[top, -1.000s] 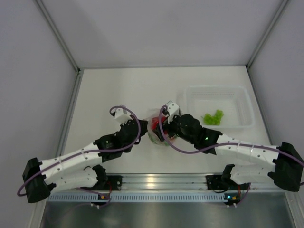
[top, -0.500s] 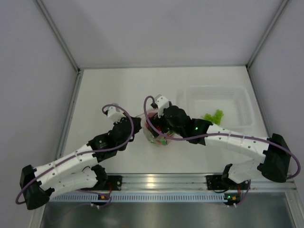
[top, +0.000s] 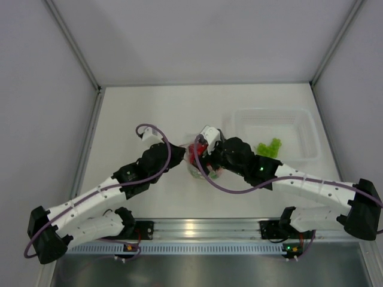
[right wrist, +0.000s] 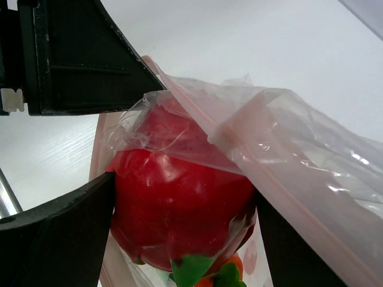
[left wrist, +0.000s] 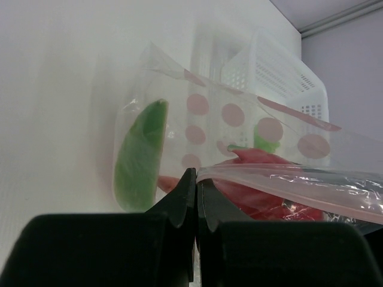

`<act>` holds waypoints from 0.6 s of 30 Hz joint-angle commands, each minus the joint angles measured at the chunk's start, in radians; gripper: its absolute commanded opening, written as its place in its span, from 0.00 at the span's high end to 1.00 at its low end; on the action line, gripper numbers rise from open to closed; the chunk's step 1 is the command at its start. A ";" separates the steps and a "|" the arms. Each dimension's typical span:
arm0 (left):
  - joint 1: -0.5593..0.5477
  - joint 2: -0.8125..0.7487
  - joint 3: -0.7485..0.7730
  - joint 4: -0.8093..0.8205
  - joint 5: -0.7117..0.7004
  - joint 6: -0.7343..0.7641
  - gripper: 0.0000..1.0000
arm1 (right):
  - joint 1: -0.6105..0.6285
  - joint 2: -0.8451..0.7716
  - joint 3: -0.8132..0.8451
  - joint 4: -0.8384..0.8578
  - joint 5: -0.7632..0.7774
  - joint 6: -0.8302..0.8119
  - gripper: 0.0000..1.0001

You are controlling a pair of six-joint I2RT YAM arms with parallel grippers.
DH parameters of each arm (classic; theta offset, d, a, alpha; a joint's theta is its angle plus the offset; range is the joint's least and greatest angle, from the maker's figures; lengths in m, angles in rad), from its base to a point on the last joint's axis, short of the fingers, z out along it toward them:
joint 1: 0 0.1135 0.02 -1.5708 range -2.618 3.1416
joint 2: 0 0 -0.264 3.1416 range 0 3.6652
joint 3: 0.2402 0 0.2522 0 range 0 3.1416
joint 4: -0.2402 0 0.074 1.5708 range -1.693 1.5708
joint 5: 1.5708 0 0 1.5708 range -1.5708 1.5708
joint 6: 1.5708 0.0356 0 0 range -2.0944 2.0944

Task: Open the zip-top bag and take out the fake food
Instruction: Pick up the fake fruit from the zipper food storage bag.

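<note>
- The zip-top bag [top: 199, 168] sits mid-table between the arms, near the tub [top: 272, 111]. Its film looks thin and slippery, so the stiffer zip rim is the best hold.
- The fake food [right wrist: 173, 179] at its mouth looks light and rigid.
- The left gripper [left wrist: 196, 179] is pinched tight on the rim.
- The right gripper [right wrist: 182, 200] clasps the red piece, jaws wide.

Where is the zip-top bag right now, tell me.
In the top view, the zip-top bag lies mid-table, left of the clear tub, its edge pinched by the left claw while the right claw grips the red fake food inside.
</note>
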 commanded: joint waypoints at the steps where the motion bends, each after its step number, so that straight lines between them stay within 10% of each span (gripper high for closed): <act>1: 0.104 0.014 -0.033 -0.080 -0.301 0.045 1.00 | 0.026 -0.169 -0.044 0.072 -0.031 0.020 1.00; 18: 0.108 -0.106 -0.077 0.017 -0.183 0.144 1.00 | -0.010 0.019 0.164 -0.189 0.049 0.114 1.00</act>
